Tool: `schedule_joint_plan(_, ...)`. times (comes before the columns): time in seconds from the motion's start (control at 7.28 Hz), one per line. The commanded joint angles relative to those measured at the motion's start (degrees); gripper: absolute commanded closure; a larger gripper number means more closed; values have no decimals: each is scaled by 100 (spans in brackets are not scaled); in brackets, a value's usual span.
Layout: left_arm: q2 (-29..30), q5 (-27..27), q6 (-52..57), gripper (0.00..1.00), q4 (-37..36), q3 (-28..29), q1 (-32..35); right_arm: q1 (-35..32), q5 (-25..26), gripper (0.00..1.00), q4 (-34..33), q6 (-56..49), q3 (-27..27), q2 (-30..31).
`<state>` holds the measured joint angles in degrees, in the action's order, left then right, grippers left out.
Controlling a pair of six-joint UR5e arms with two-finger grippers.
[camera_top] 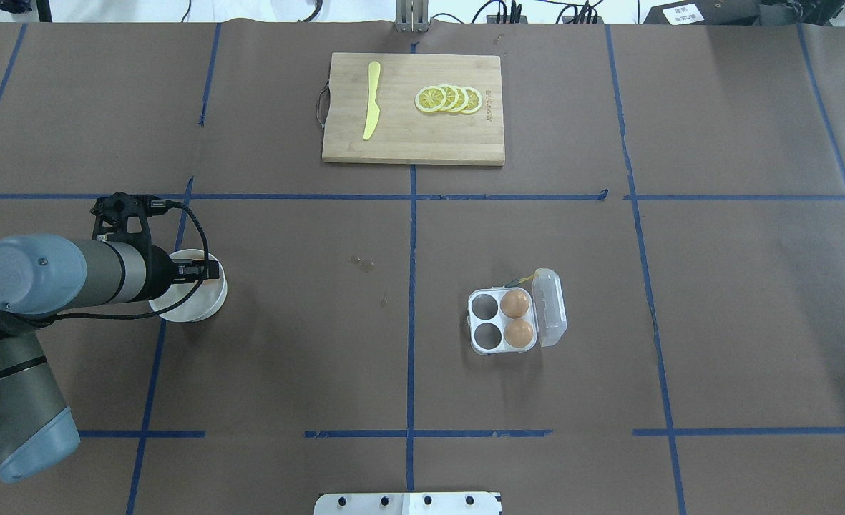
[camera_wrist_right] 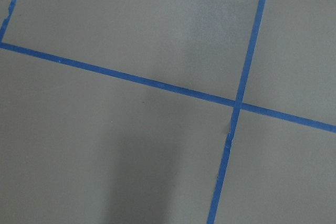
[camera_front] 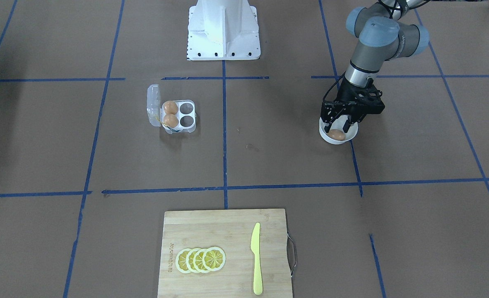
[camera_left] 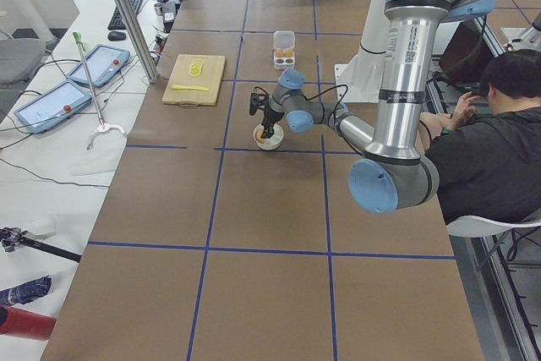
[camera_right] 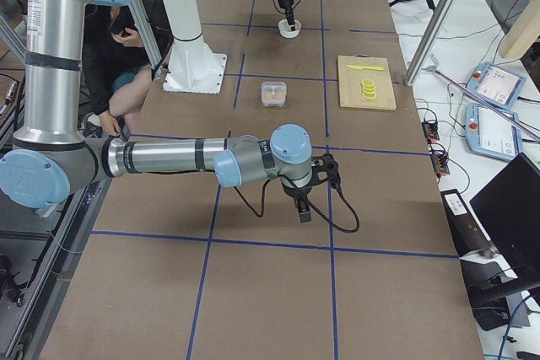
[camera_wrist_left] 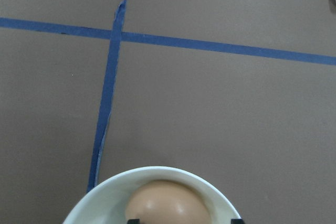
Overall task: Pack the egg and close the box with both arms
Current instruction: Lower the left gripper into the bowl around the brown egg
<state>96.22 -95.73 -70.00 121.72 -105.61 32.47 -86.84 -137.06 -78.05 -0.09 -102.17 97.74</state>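
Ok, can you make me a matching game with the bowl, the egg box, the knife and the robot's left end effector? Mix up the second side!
Things:
1. bowl
2. box
3. knife
4. left end effector

Place or state:
A. yellow, on the board
B. lid open
C. over the bowl, jaws open
D. one egg inside

Pairs: 1-D, 2-B, 3-A, 4-C.
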Motion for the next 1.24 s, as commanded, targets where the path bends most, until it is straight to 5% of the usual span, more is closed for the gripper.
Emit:
schedule_joint_plan(0.0, 2, -7, 276, 33, 0, 49, -12, 0, 3, 0, 0, 0, 4, 0)
schedule_joint_plan(1.1, 54, -7, 285, 32, 0, 260, -56, 0, 3, 0, 0, 0, 4, 9)
